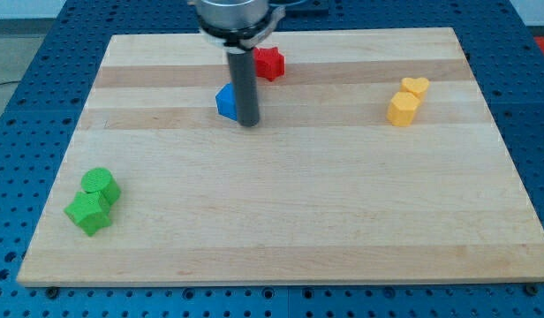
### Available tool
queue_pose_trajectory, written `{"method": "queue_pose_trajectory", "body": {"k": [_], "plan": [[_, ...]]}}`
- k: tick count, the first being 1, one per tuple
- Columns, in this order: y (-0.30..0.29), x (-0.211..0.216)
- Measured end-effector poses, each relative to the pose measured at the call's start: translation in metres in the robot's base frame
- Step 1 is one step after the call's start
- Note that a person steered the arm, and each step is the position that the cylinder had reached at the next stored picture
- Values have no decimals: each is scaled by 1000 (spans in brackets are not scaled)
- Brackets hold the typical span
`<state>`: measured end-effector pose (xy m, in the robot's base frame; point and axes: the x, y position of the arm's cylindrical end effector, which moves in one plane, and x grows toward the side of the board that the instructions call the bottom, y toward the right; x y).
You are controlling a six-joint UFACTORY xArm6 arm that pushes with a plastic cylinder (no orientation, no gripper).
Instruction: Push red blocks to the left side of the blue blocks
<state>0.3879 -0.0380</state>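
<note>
A red star-shaped block [270, 63] lies near the view's top, just right of the rod. A blue block [225, 102], its shape partly hidden by the rod, lies below and to the left of the red one. My tip [248, 122] rests on the board right beside the blue block's right edge, touching it or nearly so. The red block sits up and to the right of my tip, apart from it. Only one red and one blue block show.
The wooden board [281, 212] lies on a blue perforated table. Two yellow blocks [406, 100] sit together at the view's right. Two green blocks [94, 200] sit together at the view's lower left.
</note>
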Motion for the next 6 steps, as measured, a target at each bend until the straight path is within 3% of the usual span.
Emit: {"method": "queue_pose_trajectory", "body": {"k": [2, 3, 6], "plan": [[31, -58], [88, -81], [-31, -134]]}}
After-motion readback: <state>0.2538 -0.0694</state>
